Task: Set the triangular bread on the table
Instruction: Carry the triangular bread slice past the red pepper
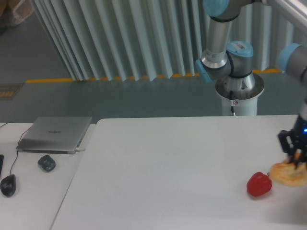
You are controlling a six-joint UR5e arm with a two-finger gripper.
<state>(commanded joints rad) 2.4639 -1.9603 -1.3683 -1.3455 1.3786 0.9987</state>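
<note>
Triangular bread [288, 174] lies directly under the tool [293, 154], touching it.

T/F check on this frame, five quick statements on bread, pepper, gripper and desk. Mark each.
1. The triangular bread lies at the right edge of the table. True.
2. The red pepper sits right of the bread. False: it sits left of it, close beside.
3. The gripper is right above the bread, fingers down at it. True.
4. The laptop on the side desk is open. False: its lid is closed.
5. Both mice lie on the white table. False: they lie on the adjoining desk.
</note>
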